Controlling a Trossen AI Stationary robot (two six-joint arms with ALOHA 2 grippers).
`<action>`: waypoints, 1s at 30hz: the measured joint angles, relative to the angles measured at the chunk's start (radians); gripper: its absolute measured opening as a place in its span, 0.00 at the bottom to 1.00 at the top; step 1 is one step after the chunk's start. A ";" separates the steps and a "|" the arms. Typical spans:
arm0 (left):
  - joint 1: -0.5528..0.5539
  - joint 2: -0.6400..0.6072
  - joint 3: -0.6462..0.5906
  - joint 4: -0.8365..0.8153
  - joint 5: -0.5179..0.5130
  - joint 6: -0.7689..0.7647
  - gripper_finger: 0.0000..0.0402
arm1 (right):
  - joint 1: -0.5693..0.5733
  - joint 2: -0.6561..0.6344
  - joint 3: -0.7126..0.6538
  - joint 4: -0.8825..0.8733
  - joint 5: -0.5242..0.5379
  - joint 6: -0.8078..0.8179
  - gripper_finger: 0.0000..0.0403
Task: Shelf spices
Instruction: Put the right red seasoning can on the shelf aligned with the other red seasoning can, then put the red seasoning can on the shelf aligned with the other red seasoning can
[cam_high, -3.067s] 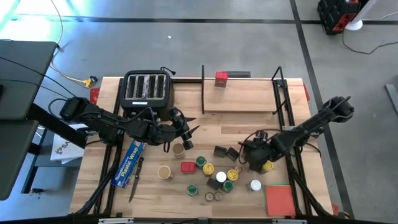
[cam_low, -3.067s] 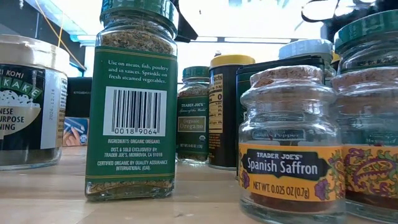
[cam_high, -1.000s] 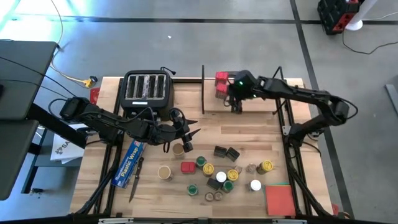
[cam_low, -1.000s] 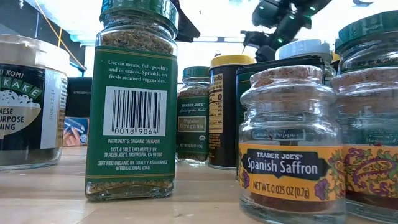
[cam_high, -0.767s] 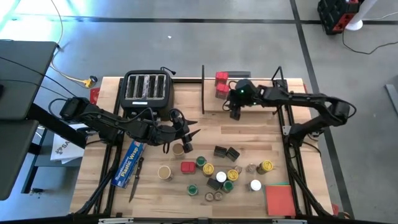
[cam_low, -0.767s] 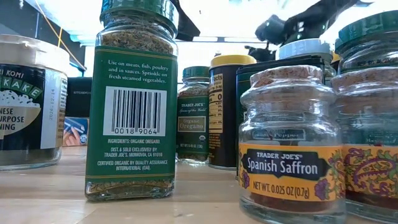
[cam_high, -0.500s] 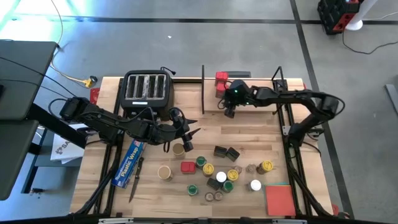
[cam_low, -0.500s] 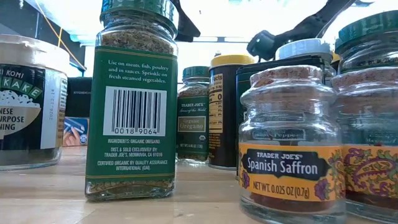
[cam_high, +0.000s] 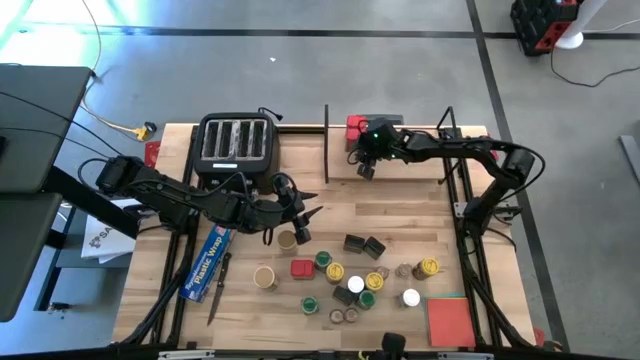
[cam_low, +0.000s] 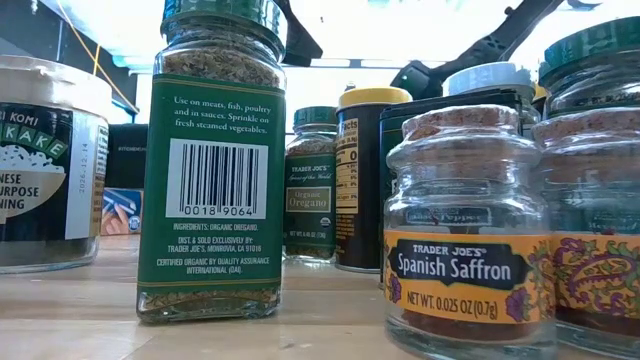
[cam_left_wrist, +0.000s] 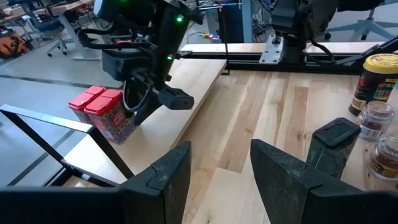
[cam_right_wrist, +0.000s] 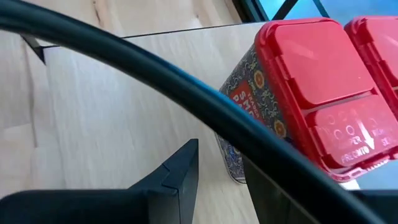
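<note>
Two red tins (cam_left_wrist: 102, 112) now stand side by side at the far left end of the shelf (cam_high: 400, 165); a second ago only one was there. Your right gripper (cam_high: 364, 165) has let go and backed off beside them, fingers apart and empty. Left gripper (cam_high: 300, 222) hasn't moved, mid-table just above a tan-lid jar (cam_high: 287, 240), fingers apart, nothing held. Most spices (cam_high: 350, 280) still sit clustered near the front, so lots left to shelve.
</note>
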 joint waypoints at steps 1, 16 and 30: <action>0.000 0.000 0.000 0.000 0.000 0.000 0.40 | 0.000 0.000 0.003 -0.004 0.008 -0.001 0.29; -0.019 0.000 0.000 0.001 0.003 0.000 0.40 | 0.086 -0.162 0.008 -0.137 0.030 0.109 0.29; -0.145 0.000 0.012 -0.033 0.383 -0.190 0.40 | 0.545 -0.532 -0.172 -0.057 0.258 0.363 0.29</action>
